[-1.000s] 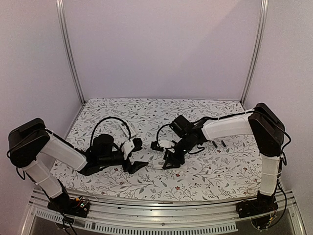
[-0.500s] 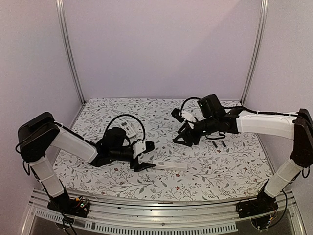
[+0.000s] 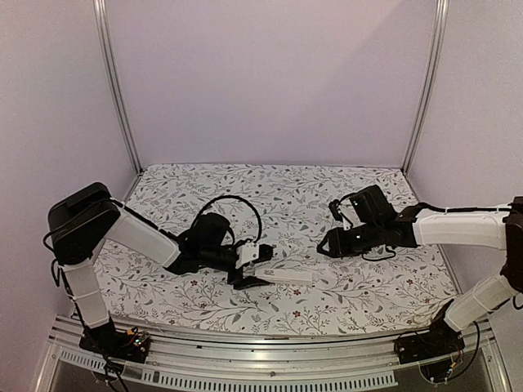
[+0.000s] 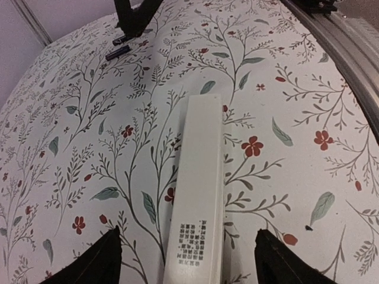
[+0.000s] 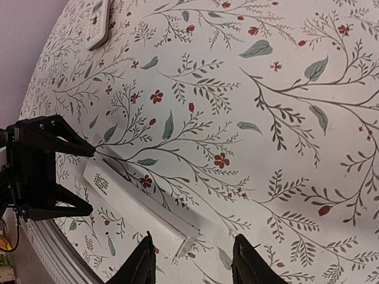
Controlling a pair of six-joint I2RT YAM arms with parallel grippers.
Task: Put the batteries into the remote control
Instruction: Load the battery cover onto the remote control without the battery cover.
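Note:
A long white remote control (image 4: 198, 195) lies back side up, small print facing me, on the flowered table; it also shows in the top view (image 3: 288, 275) and the right wrist view (image 5: 136, 207). My left gripper (image 4: 192, 263) is open, one finger on each side of the remote's near end without touching it, seen from above too (image 3: 249, 271). My right gripper (image 5: 192, 248) is open and empty, hovering up and to the right of the remote's far end (image 3: 325, 243). Two slim dark batteries (image 4: 120, 50) lie on the table by the right gripper's fingers.
A second white remote (image 5: 98, 21), buttons up, lies further back on the left. The metal rail of the table's near edge (image 4: 349, 53) runs close to the long remote. A flowered cloth (image 3: 245, 184) covers the table.
My right gripper has left the remote and swung right and back toward the batteries, its jaws somewhat narrower. My left gripper has slid right until it straddles the remote's end.

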